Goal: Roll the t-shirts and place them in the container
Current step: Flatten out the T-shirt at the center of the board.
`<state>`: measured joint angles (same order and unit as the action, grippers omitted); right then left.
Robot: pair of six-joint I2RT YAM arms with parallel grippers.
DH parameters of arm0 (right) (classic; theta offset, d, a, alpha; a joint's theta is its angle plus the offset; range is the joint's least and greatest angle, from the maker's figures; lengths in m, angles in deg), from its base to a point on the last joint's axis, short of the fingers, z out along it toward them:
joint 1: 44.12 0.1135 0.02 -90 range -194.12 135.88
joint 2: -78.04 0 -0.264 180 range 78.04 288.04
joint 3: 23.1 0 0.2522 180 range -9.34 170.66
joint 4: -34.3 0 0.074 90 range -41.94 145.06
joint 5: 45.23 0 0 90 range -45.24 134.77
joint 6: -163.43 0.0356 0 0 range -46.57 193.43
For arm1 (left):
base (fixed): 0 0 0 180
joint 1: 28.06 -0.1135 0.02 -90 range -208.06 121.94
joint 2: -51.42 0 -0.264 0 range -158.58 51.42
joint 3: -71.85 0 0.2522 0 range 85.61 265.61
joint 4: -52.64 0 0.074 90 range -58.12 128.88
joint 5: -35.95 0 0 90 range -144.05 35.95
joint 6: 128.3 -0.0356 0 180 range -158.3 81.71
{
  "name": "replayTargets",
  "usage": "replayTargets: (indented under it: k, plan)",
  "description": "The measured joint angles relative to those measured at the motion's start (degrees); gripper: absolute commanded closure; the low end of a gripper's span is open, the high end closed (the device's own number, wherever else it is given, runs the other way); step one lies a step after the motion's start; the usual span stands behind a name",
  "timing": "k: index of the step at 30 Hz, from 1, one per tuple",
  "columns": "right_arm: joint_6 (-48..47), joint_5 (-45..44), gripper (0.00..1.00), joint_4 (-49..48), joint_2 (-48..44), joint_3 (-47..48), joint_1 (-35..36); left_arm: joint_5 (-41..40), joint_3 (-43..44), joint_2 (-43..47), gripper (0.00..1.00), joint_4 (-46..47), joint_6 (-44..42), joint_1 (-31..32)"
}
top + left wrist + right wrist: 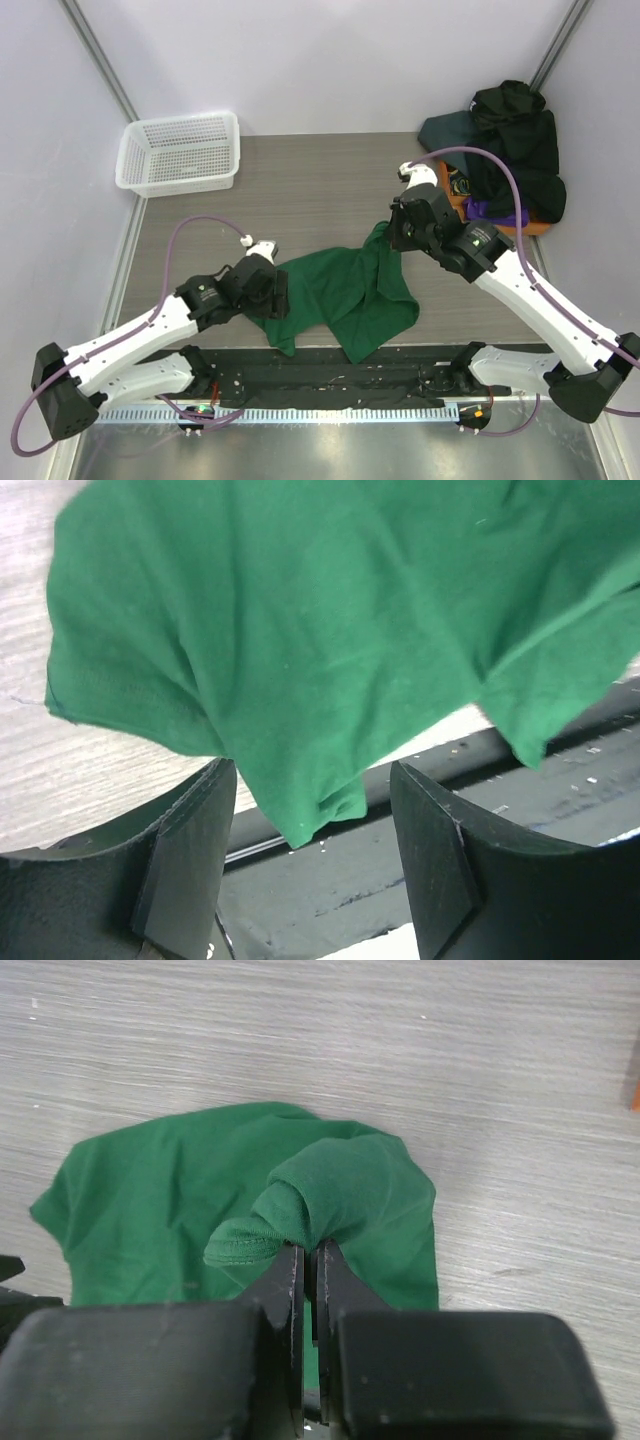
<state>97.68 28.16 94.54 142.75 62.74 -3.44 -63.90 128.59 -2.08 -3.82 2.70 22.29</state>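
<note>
Dark green cotton t-shirt (345,295) lies crumpled along the near edge of the grey wood-grain table (300,190), its long axis running between the left gripper (310,780) and the right gripper (303,1252). The right one is pinched tight on a fold at the far corner. The left one gapes wide, with a hem corner dipping between its fingers, seemingly ungripped. Open room lies beyond the shirt.
</note>
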Motion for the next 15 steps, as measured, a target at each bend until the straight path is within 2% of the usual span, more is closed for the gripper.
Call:
replayTargets:
  k: [6, 9, 10, 12, 13, 15]
  plan:
    - [0.5, 0.3, 0.99, -1.9, -0.5, -3.5, -0.3, -3.6, -2.6, -5.6, 0.32, 0.5, 4.4, 0.8]
    - [0.7, 0.0, 0.99, -2.7, -0.8, -4.7, -0.6, -6.1, -4.7, -7.2, 0.41, 0.6, 7.0, 0.9]
    - [0.9, -0.2, 0.99, -3.0, -1.1, -5.2, -0.8, -6.6, -5.4, -7.5, 0.46, 0.9, 7.8, 0.9]
    - [1.2, -0.7, 0.99, -3.3, -2.0, -6.5, -1.3, -7.0, -6.6, -8.5, 0.78, 1.7, 8.9, 0.9]
    - [1.4, -1.0, 0.99, -3.3, -2.7, -7.2, -1.7, -6.9, -7.1, -9.0, 1.0, 2.3, 9.8, 0.9]
    - [1.6, -1.4, 0.99, -3.3, -4.0, -8.5, -2.6, -6.7, -7.7, -10.3, 1.0, 3.5, 10.4, 0.9]
